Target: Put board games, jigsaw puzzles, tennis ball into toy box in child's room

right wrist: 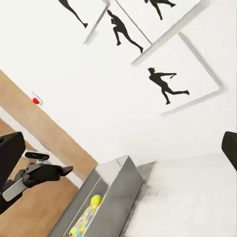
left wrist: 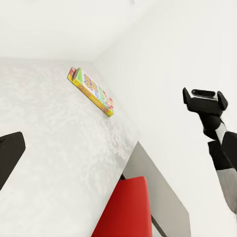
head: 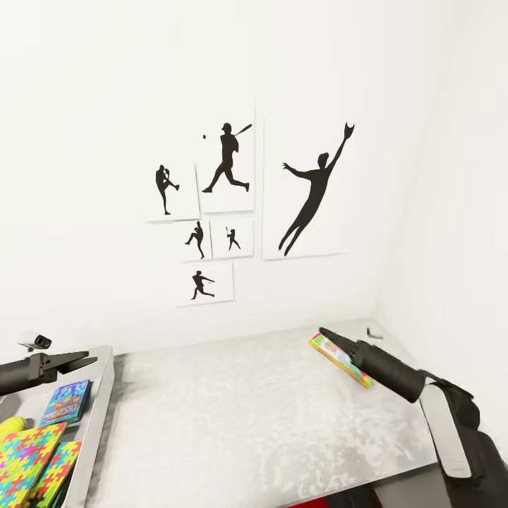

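Observation:
On the light grey table (head: 247,416), the toy box (head: 99,395) stands at the left end. Inside it lie a blue board game (head: 67,401), bright jigsaw puzzles (head: 28,455) and the tennis ball (head: 13,425). The right wrist view also shows the toy box (right wrist: 116,190), with the tennis ball (right wrist: 96,200) above a puzzle (right wrist: 84,222). A green-red-yellow board game (head: 339,360) lies at the table's far right, near the wall. My right gripper (head: 326,333) hovers well above it, open and empty. My left gripper (head: 88,360) hangs open over the toy box's far rim. The bed is out of view.
The white wall behind the table carries black baseball-player pictures (head: 226,169). A side wall closes the right end of the table. In the left wrist view the board game (left wrist: 91,91) lies close to that wall, and a red object (left wrist: 123,207) sits below the table's front edge. Wood floor (right wrist: 49,143) lies beyond the toy box.

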`<state>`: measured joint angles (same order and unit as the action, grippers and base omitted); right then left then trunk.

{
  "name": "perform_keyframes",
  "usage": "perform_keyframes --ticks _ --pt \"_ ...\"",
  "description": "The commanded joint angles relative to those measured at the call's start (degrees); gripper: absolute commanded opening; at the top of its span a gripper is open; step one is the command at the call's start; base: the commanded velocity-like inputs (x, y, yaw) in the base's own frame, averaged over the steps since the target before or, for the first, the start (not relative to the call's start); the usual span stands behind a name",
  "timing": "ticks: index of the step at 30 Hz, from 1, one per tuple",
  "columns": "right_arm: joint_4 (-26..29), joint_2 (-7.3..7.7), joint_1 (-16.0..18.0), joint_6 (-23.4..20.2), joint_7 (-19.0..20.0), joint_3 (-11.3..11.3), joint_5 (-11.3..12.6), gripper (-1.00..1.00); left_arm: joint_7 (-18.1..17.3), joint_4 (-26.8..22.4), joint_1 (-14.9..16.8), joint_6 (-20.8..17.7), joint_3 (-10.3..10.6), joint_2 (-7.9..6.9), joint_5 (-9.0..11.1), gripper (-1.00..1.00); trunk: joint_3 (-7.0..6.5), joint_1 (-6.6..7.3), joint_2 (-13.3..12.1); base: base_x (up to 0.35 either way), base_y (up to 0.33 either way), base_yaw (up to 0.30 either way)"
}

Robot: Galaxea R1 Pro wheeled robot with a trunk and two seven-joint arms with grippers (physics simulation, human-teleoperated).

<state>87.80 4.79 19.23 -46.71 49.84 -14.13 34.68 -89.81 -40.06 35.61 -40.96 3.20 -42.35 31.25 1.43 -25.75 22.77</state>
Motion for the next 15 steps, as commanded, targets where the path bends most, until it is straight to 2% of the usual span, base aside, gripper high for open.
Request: perform_keyframes --ticks 1,2,5,6,7,8,9,10,13,14,15 --pt "-0.39 -0.06 2.05 -1.96 -2.08 0.00 0.04 1.00 -0.19 0.02 0.07 -0.61 0.32 -0.07 0.31 1.00 0.16 -0.03 0.15 0.000 0.000 0.000" --pt "-1.52 -0.18 5.60 -5.21 -6.42 0.10 0.07 1.00 -0.19 0.00 0.07 -0.61 0.32 -0.05 0.31 1.00 0.16 -0.03 0.15 0.000 0.000 0.000" --pt "-4.02 -0.32 10.94 -9.34 -13.28 0.26 0.09 1.00 -0.19 -0.01 0.07 -0.61 0.31 -0.03 0.31 1.00 0.16 -0.03 0.15 0.000 0.000 0.000" --pt "-6.37 -0.38 14.48 -10.98 -18.03 0.36 0.10 1.00 -0.19 -0.01 0.07 -0.61 0.31 -0.03 0.31 1.00 0.16 -0.03 0.15 0.000 0.000 0.000" --pt "-7.79 -0.40 16.21 -11.57 -20.40 0.46 0.11 1.00 -0.19 -0.01 0.07 -0.61 0.31 -0.02 0.31 1.00 0.16 -0.03 0.15 0.000 0.000 0.000" --pt "-12.92 -0.34 21.12 -12.72 -27.31 1.15 0.14 1.00 -0.19 -0.02 0.07 -0.61 0.31 -0.02 0.31 1.00 0.16 -0.03 0.15 0.000 0.000 0.000" --pt "-14.86 -0.28 22.68 -12.95 -29.51 1.51 0.14 1.00 -0.19 -0.02 0.07 -0.61 0.31 -0.02 0.31 1.00 0.16 -0.03 0.15 0.000 0.000 0.000" --pt "-18.94 -0.18 25.73 -13.27 -33.77 2.36 0.13 1.00 -0.19 -0.02 0.07 -0.61 0.31 -0.02 0.31 1.00 0.16 -0.03 0.15 0.000 0.000 0.000" --pt "-25.05 -0.04 30.09 -13.29 -39.81 3.79 0.09 1.00 -0.19 -0.02 0.07 -0.61 0.31 -0.01 0.31 1.00 0.16 -0.03 0.15 0.000 0.000 0.000" --pt "-28.92 -0.01 32.68 -13.29 -43.84 4.75 0.04 1.00 -0.19 -0.02 0.07 -0.61 0.31 -0.01 0.31 1.00 0.16 -0.03 0.15 0.000 0.000 0.000" --pt "-30.78 0.00 33.86 -13.29 -45.89 5.22 0.02 1.00 -0.19 -0.02 0.07 -0.61 0.31 -0.01 0.31 1.00 0.16 -0.03 0.15 0.000 0.000 0.000"
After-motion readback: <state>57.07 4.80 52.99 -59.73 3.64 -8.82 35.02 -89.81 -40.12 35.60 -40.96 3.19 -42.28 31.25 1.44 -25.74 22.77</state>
